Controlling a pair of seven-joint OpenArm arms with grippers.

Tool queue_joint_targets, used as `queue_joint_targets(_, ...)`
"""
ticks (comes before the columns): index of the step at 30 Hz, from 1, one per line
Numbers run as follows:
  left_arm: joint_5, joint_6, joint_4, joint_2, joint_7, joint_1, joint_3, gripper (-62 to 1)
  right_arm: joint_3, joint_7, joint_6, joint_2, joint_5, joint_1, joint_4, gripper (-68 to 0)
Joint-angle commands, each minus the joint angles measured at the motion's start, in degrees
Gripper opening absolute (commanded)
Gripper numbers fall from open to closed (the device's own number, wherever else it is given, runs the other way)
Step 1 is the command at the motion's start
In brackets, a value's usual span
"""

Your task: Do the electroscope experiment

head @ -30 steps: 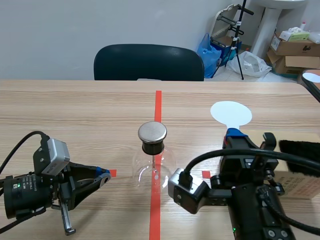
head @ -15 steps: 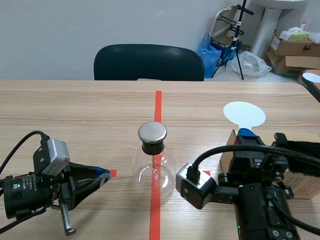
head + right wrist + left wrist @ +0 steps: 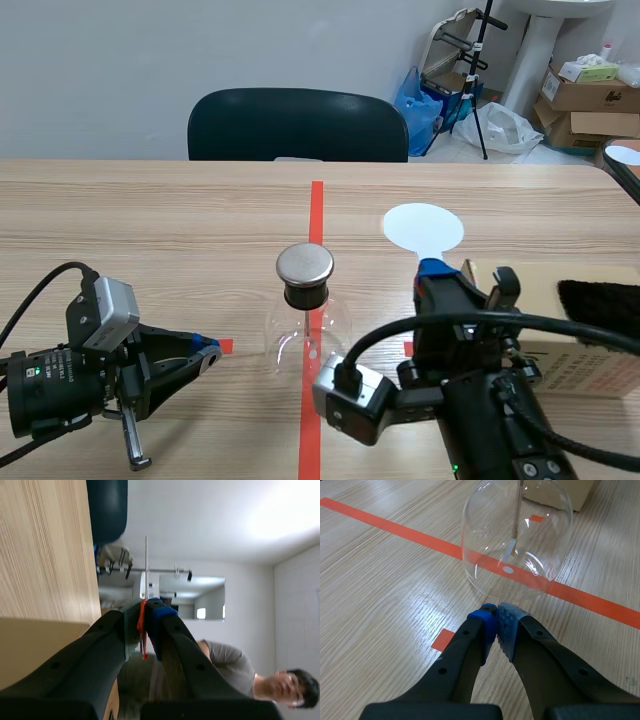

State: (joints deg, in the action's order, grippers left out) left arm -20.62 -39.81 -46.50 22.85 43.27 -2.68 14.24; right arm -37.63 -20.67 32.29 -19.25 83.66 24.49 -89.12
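Pinching a flat, round white paddle (image 3: 424, 228) are the right jaws; left jaws clenched empty near the glass-domed electroscope (image 3: 306, 298).

We record a clear glass electroscope (image 3: 308, 325), metal disc cap on black collar, upright at table centre, white round paddle (image 3: 424, 228), level, right of it, stem pinched in our right gripper (image 3: 433, 270)
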Motion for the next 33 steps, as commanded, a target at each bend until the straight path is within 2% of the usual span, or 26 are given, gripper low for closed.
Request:
queue_joint_targets(1,0.66,-0.07,-1.11,-0.13,0.85,0.13,0.00,-57.9,0.11,1.88,0.66,-0.44,0.04,-0.37,-1.05,-66.5)
queue_joint_targets(9,0.66,-0.07,-1.11,-0.13,0.85,0.13,0.00,-57.9,0.11,13.77,0.66,-0.44,0.04,-0.37,-1.05,-66.5)
queue_joint_targets(15,0.66,-0.07,-1.11,-0.13,0.85,0.13,0.00,-57.9,0.11,19.58,0.66,-0.42,0.04,-0.37,-1.05,-66.5)
queue_joint_targets(33,0.66,-0.07,-1.11,-0.13,0.85,0.13,0.00,-57.9,0.11,21.27,0.66,-0.42,0.04,-0.37,-1.05,-66.5)
